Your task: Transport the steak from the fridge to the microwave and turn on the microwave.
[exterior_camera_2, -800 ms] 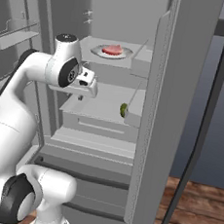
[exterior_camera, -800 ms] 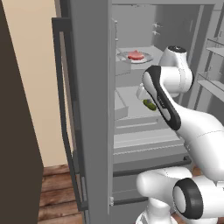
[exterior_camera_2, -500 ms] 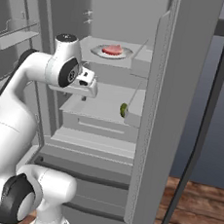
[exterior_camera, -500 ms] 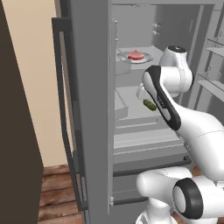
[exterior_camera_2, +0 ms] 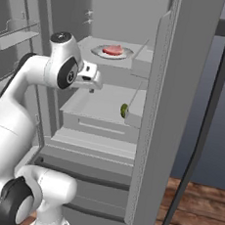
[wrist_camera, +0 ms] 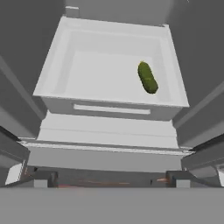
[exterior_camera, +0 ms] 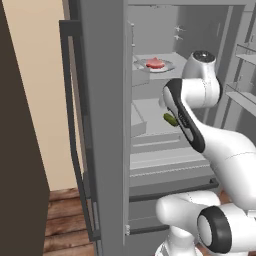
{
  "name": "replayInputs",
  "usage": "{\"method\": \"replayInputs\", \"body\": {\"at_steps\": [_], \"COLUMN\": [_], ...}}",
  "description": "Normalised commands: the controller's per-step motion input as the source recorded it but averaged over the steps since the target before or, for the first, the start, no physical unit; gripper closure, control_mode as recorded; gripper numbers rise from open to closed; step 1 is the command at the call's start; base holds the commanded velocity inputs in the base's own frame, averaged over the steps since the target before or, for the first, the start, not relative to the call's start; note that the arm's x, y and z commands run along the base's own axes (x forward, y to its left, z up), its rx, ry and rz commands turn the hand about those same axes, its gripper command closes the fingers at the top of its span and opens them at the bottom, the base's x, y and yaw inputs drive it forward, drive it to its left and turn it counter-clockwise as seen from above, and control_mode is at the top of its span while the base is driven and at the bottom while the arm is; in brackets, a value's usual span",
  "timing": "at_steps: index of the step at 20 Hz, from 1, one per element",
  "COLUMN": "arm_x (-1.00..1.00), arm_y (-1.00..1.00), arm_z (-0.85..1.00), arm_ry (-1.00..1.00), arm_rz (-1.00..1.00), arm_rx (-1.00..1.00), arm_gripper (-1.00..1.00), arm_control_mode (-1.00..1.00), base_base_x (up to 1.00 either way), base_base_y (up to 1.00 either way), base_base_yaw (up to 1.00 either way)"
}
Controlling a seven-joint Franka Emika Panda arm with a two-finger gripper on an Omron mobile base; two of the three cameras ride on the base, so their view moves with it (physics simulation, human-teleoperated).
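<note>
Standing open, fridge (exterior_camera_2: 188, 68) with steak (exterior_camera_2: 112, 49) probably plated; pickle (wrist_camera: 147, 77) below; claw (exterior_camera_2: 92, 81) released.

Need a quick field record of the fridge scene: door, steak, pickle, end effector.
fridge: door open
steak: on a plate, upper shelf, untouched
pickle: lying in the pale drawer one level below the steak
end effector: open, empty, in front of the fridge, angled down toward the drawer

Fridge (exterior_camera: 105, 100) brushed grey metal, matt; shelves (wrist_camera: 109, 70) smooth pale plastic; floor (exterior_camera_2: 192, 211) wood planks; pickle (wrist_camera: 147, 77) bumpy green.
</note>
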Motion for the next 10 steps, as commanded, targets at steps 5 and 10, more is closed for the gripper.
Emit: {"method": "replayInputs", "body": {"at_steps": [5,10], "arm_x": [0.10,0.39], "arm_y": [-0.17,0.00], "arm_z": [0.36,0.56], "arm_ry": [-0.20,-0.04], "arm_rz": [-0.01,-0.06], "arm_rx": [0.02,0.08], "arm_gripper": [-1.00,-1.00], "arm_control_mode": [-1.00,-1.00], "base_base_x": [0.00,0.00], "base_base_y": [0.00,0.00], "base_base_yaw": [0.00,0.00]}}
